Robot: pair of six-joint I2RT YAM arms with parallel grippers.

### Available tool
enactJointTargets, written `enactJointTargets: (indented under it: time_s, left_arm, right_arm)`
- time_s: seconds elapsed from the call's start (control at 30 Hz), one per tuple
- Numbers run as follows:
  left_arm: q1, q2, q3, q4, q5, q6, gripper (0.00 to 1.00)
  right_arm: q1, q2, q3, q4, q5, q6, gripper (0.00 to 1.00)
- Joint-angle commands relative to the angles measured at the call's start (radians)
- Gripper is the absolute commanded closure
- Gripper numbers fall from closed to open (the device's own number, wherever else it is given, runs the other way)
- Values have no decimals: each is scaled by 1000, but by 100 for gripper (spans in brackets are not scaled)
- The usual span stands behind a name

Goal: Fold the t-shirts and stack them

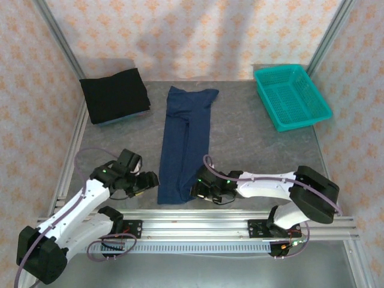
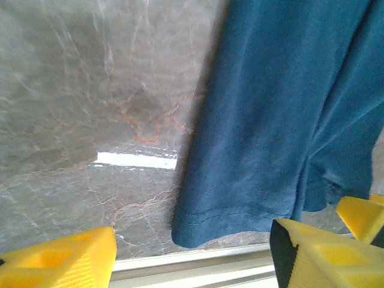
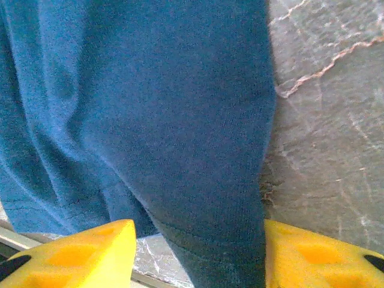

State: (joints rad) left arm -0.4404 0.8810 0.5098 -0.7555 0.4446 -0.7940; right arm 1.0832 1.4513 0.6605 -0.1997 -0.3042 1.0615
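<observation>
left jaws open by the corner of the blue shirt [image 1: 185, 144], right jaws open too, straddling its hem

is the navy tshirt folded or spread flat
Partly folded: the navy t-shirt lies as a narrow strip, sleeves tucked in, not folded end to end.

A navy blue t-shirt [image 1: 186, 144], plain on its upturned side, covers part of a grey marbled table [image 1: 252, 144] veined in rust and white. Left of the navy shirt is a plain black t-shirt [image 1: 115, 95]; right of it, a teal mesh basket [image 1: 291, 96]. Beyond it, the wallpaper [image 1: 198, 30] is peach with an orange floral repeat. Flanking its hem, the left gripper [image 2: 192, 264] and right gripper [image 3: 198, 258] have yellow fingers [image 2: 60, 261].
</observation>
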Motion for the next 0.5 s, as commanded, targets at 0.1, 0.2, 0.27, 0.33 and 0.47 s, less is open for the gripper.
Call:
enactJointTargets:
  time_s: [0.1, 0.2, 0.27, 0.33, 0.47]
  left_arm:
    - [-33, 13, -93, 172, 50, -106, 39]
    - [-42, 28, -115, 205, 65, -119, 42]
    - [-47, 38, -131, 234, 82, -133, 44]
    - [-57, 49, -149, 273, 101, -143, 46]
    - [-78, 83, -173, 334, 118, -160, 52]
  right_arm:
    - [-3, 15, -24, 57, 35, 29, 48]
    - [-3, 20, -29, 66, 37, 33, 49]
    - [-3, 26, -29, 62, 40, 34, 49]
    - [-6, 29, -30, 63, 43, 34, 50]
    - [-6, 33, -34, 67, 48, 40, 52]
